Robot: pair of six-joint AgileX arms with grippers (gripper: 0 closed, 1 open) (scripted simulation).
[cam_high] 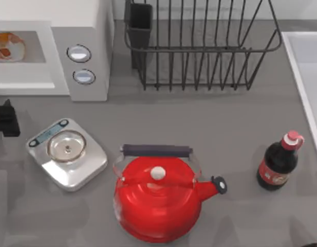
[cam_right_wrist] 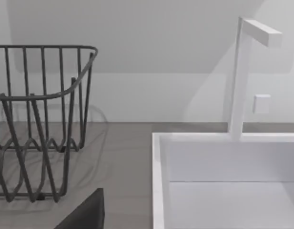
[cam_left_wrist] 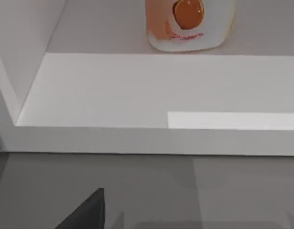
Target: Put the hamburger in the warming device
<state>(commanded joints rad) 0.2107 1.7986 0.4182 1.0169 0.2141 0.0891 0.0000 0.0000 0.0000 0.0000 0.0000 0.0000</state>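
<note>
The hamburger [cam_high: 6, 46], orange-tan with white patches, lies inside the grey cavity of the white warming device [cam_high: 86, 31] at the table's back left. In the left wrist view the hamburger [cam_left_wrist: 187, 21] rests on the cavity floor beyond the white sill of the warming device [cam_left_wrist: 137, 95]. My left gripper [cam_high: 5, 119] hovers in front of that opening at the left edge, open and holding nothing, well apart from the hamburger. One of its dark fingers [cam_left_wrist: 87, 214] shows at the frame's edge. The right arm is parked at the right, open, one of its fingers [cam_right_wrist: 87, 214] in view.
A silver kitchen scale [cam_high: 67, 153] sits just right of the left gripper. A red kettle [cam_high: 158, 198] stands front centre, a dark bottle [cam_high: 278, 164] at the right. A black wire dish rack [cam_high: 199, 46] is at the back and a white sink [cam_high: 304, 67] at the right edge.
</note>
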